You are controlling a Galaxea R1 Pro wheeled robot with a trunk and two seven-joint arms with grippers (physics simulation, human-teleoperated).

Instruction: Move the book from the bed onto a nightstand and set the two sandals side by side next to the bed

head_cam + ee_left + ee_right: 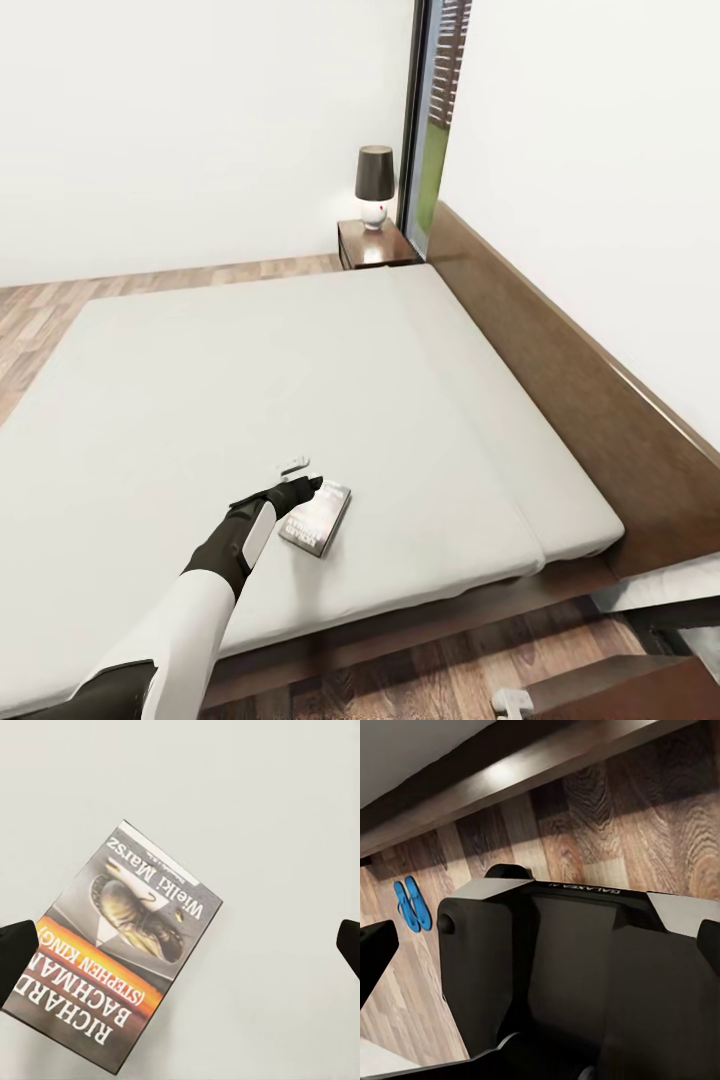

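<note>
A large low bed (300, 400) with a flat light-grey mattress and a dark brown wooden frame and headboard takes up most of the head view. The book (316, 518) lies flat on the mattress near its front edge, cover up; in the left wrist view the book (120, 952) shows a dark cover with a grey-white picture, an orange band and white lettering. The left gripper (296, 476) hangs just above the mattress at the book's left edge, its fingers (16, 956) spread wide apart with one tip over the book's edge and the other well off to the far side, the book partly between them, not yet gripped. The right gripper's fingers (373, 952) also stand apart, empty, over the robot's dark base (562, 975). Two bright-blue sandals (412, 904) lie side by side on the brown wood-plank floor (660, 817) close to the bed frame. In the far corner a dark nightstand (372, 243) stands beside the headboard, carrying a lamp (374, 186) with a dark shade, next to a tall black-framed window (432, 110) and white walls
</note>
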